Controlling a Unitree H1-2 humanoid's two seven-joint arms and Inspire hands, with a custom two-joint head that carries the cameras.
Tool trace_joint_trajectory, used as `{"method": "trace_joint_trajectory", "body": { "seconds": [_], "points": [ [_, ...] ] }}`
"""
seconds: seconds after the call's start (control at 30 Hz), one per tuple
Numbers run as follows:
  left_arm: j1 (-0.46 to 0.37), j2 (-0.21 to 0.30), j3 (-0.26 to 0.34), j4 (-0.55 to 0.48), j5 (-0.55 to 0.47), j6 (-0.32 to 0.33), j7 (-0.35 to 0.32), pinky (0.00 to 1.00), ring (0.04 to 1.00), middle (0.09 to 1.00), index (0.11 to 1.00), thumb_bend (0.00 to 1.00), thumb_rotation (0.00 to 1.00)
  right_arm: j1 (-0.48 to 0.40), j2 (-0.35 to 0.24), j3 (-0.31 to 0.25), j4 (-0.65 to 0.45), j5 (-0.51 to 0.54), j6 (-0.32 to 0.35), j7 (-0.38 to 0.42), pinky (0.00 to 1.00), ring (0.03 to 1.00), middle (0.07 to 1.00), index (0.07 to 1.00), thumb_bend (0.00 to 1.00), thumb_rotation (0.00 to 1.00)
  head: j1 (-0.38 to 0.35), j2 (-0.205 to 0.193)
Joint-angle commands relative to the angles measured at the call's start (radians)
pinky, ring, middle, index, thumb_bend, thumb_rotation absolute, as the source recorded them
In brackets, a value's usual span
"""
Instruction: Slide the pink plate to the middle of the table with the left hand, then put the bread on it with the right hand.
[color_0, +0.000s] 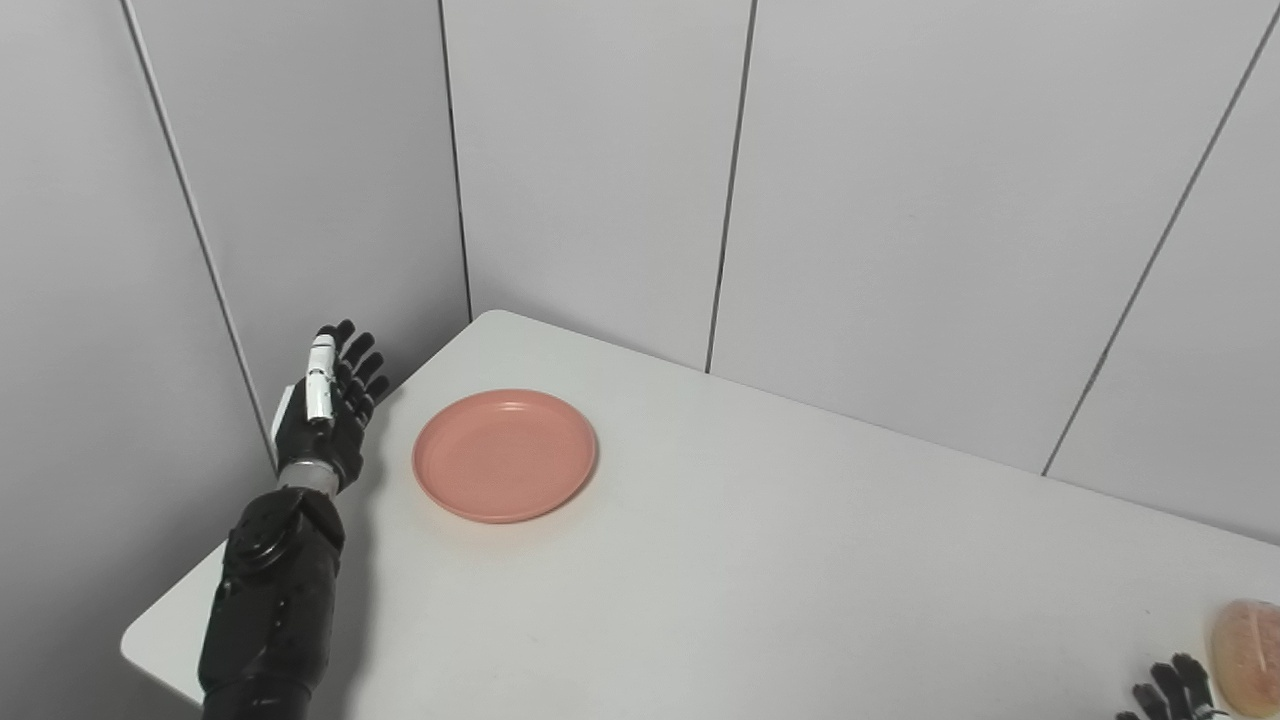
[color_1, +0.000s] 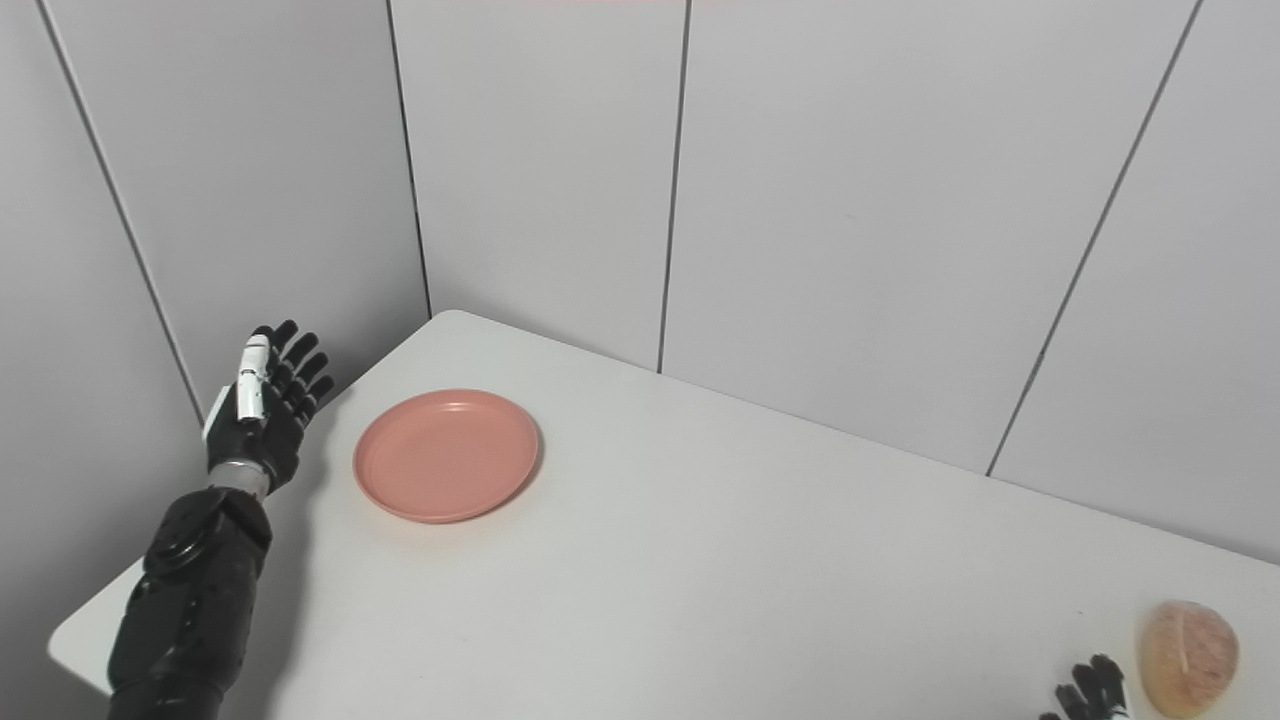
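Observation:
The pink plate (color_0: 505, 455) lies flat near the table's far left corner. My left hand (color_0: 330, 405) is raised over the table's left edge, a short gap left of the plate, open with fingers spread and holding nothing. The bread (color_1: 1187, 642), a round tan bun, rests at the table's near right. Only the fingertips of my right hand (color_1: 1092, 690) show at the bottom edge, just left of the bread and apart from it; whether that hand is open or shut is hidden.
The white table (color_0: 760, 560) runs into a corner of grey wall panels (color_0: 600, 180) on the left and behind. Its rounded near left corner (color_0: 150, 640) sits beside my left forearm.

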Motion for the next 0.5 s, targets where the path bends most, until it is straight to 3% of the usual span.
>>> {"method": "trace_joint_trajectory", "body": {
  "seconds": [0.0,0.47],
  "points": [
    [-0.025,0.023,0.008,-0.005,-0.011,-0.040,-0.010,0.95,0.948,0.946,0.930,0.29,1.00,0.003,-0.014,-0.008,-0.015,-0.008,0.000,-0.005,1.00,1.000,1.000,1.000,0.55,1.00,-0.001,0.001],
    [-0.032,0.017,-0.016,0.086,-0.003,-0.057,-0.017,0.98,0.950,0.944,0.939,0.27,1.00,0.002,-0.022,-0.008,-0.005,-0.011,-0.010,-0.001,1.00,1.000,1.000,1.000,0.59,1.00,0.001,0.008]
  ]
}}
